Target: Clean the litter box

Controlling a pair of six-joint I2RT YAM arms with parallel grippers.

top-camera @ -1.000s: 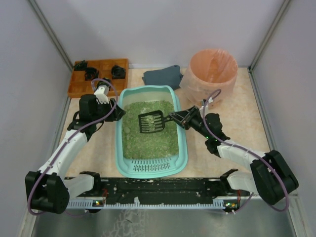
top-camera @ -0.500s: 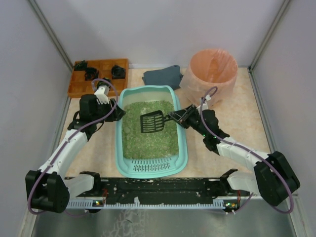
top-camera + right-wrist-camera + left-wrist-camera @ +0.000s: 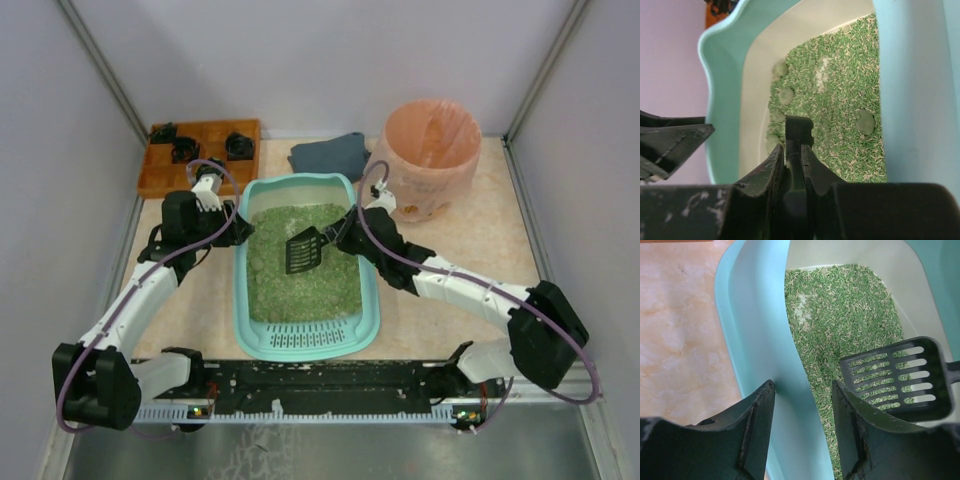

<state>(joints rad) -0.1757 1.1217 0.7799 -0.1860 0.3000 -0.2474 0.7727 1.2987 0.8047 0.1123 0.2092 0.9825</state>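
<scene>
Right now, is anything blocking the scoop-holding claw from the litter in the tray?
Nothing visible does. The right claw holds the black scoop over bare green litter in the litter box, with no cover between.

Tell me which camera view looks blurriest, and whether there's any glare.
Top external: even soft light, faint shadows, no glare. Left wrist: litter crisp, left gripper slightly soft. Right wrist, blurriest: right gripper and scoop handle smeared close to the lens.

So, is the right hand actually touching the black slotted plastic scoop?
Touching. The right wrist view shows the right hand clamped on the black slotted plastic scoop's handle, with no gap on either side.
</scene>
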